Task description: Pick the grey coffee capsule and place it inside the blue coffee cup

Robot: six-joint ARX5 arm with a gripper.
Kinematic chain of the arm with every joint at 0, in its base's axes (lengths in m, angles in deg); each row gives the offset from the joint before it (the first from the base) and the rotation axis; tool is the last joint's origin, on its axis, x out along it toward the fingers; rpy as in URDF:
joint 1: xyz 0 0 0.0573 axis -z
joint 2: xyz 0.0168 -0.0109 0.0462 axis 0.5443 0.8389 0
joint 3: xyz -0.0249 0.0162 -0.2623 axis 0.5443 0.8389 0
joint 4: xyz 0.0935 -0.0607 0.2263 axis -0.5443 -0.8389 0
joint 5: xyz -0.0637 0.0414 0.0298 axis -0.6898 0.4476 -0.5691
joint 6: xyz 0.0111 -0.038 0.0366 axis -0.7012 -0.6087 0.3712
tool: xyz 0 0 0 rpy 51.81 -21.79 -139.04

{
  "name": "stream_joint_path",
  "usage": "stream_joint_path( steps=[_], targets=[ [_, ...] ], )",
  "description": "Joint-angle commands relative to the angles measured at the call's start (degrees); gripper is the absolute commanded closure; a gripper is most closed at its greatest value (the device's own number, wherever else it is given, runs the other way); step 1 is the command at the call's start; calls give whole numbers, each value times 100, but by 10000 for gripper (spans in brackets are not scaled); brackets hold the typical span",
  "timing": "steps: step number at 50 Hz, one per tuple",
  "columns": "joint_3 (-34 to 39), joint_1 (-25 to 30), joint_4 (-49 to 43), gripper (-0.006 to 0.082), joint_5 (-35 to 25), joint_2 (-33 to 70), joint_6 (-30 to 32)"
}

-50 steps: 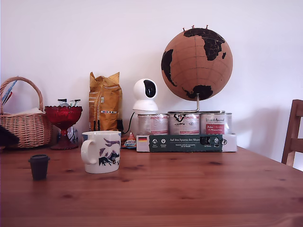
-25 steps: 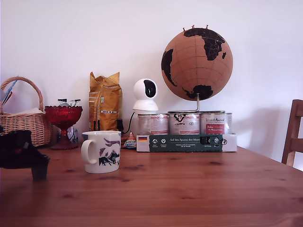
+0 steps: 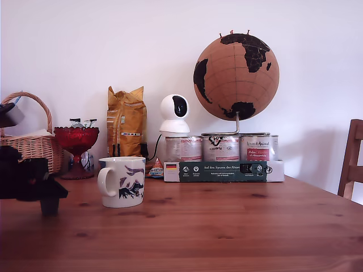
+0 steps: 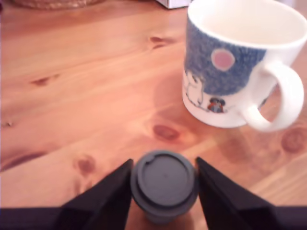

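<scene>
— Capsule (image 4: pixel 164 184) position?
— Upright on the tabletop (image 4: pixel 86 96), between my tool's (image 4: pixel 164 191) parted fingers; mug (image 4: pixel 240 62) at one o'clock. I'd close squarely under the rim, then lift straight.

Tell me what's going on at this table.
A robot arm has brought its hand down around the grey coffee capsule, one finger on each side. The capsule stands upright on the wooden table; whether the fingers are touching it is hard to tell. The blue coffee cup sits beside it, apparently empty.
</scene>
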Motion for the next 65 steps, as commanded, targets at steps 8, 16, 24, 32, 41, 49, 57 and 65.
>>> stream_joint_path(
  steps=[8,16,24,32,41,49,57,65],
  targets=[
    [-105,7,597,628,-57,-52,-538],
    [-219,46,1283,628,-295,-437,-1169],
    [-737,330,1091,627,-326,-793,-1237],
    [-1532,758,-92,620,-323,-807,-1134],
    [-2243,1123,-1705,620,-291,-807,-540],
    [-2540,1180,-2640,620,-203,-807,-262],
    [-2562,1174,-3051,619,-79,-807,-103],
    [-2562,1176,-3171,562,-37,-807,-9]
  ],
)
